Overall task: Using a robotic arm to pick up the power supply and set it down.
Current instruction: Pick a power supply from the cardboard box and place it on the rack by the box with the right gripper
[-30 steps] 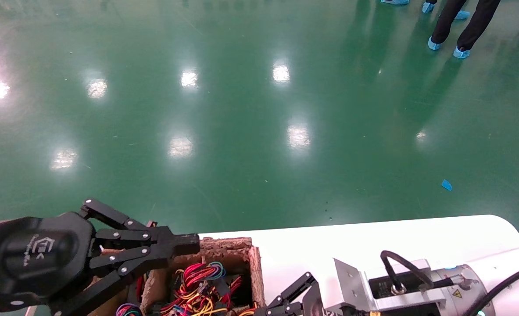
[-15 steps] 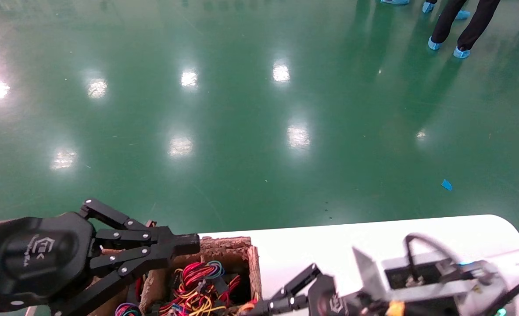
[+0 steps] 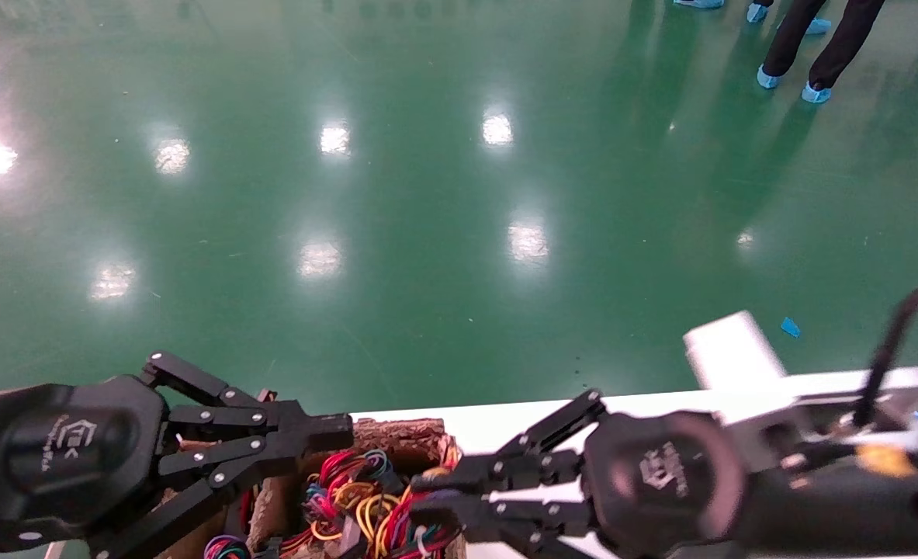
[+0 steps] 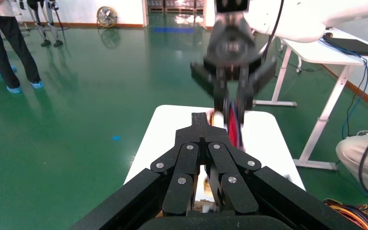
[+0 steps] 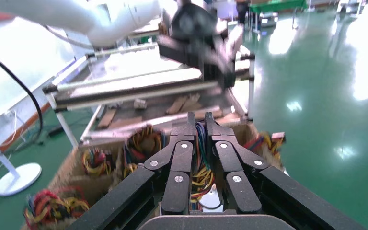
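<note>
The right gripper (image 3: 424, 497) reaches in from the right at the crate's (image 3: 404, 435) right side. Its fingers are pinched down to a narrow slit, and the right wrist view shows them clamped on a few wire strands of the power supply (image 3: 373, 512). So it's got the thing by its cables, not by the body.

All I can really see of the power supply is that tangle of red, yellow, blue and black wires bunched right at the fingertips, over the crate's right-hand compartment. I can't make out the metal box itself, the gripper and wires cover that spot.

The left gripper (image 3: 334, 431) hangs over the crate's far left rim with its fingers pressed together, nothing in them.

The crate is brown and fibrous, sits at the near left end of the white table (image 3: 505, 415), and holds more coiled wire bundles (image 5: 96, 160) in its other compartments. The tabletop runs off to the right of the crate, mostly hidden under the right arm. Past its far edge is green floor, with someone's legs (image 3: 815, 46) well away at the far right.
</note>
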`<state>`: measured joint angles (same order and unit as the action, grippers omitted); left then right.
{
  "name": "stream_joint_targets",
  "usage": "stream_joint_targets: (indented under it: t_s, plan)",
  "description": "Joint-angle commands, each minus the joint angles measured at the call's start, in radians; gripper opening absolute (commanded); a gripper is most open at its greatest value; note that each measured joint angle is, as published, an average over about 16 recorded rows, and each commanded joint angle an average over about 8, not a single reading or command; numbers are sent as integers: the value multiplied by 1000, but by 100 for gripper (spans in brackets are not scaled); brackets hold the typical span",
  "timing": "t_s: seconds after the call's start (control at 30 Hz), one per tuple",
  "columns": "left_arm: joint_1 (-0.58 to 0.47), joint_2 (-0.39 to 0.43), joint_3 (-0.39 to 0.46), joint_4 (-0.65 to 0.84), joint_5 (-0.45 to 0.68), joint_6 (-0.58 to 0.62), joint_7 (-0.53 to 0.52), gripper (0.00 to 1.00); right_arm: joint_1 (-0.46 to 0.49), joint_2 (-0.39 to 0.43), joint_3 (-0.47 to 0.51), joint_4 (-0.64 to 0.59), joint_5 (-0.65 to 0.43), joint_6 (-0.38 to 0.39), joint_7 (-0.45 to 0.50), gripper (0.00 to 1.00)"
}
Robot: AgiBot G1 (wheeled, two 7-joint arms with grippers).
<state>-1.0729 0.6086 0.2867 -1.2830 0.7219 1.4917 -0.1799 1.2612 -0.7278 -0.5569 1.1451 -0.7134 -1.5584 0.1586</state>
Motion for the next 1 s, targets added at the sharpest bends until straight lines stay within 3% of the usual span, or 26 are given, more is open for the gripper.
stream_joint_targets:
  t_s: [0.03, 0.57, 1.0]
  plan:
    - [0, 0, 0, 0, 0, 0, 0, 0, 10, 14, 8, 15, 27, 1, 19, 0]
    - [0, 0, 1, 0, -1, 0, 1, 0, 63, 92, 87, -38, 231, -3, 104, 0]
    - [0, -1, 2, 0, -1, -1, 1, 0, 38, 240, 91, -195, 219, -22, 42, 0]
